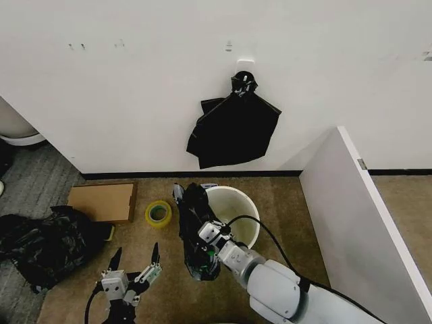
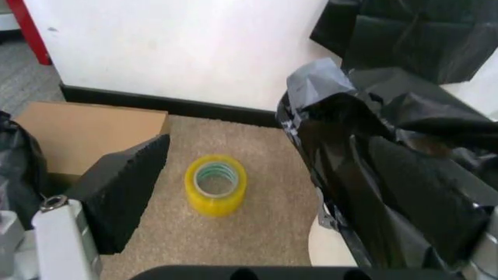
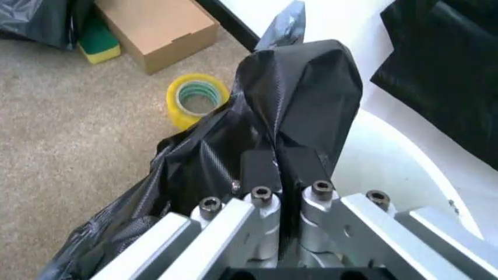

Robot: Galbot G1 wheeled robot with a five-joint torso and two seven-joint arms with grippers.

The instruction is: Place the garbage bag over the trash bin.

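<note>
The garbage bag (image 1: pixel 194 223) is a wrinkly black film hanging upright over the carpet, just left of the trash bin (image 1: pixel 236 214). My right gripper (image 1: pixel 202 228) is shut on the bag's middle, and its two fingers (image 3: pixel 258 169) pinch a fold of the film (image 3: pixel 304 99). The round white bin's rim (image 3: pixel 397 157) lies beyond the bag, and its inside looks bare. Lower left of the bag, my left gripper (image 1: pixel 135 254) stands open over the carpet and holds nothing. One of its black finger pads (image 2: pixel 125 186) shows beside the bag (image 2: pixel 389 175).
A yellow tape roll (image 1: pixel 158 213) and a flat cardboard box (image 1: pixel 101 201) lie left of the bin. A bulky black heap (image 1: pixel 44 243) sits far left. A bunch of black bags (image 1: pixel 233 128) hangs on the wall. A white partition (image 1: pixel 364 223) closes the right side.
</note>
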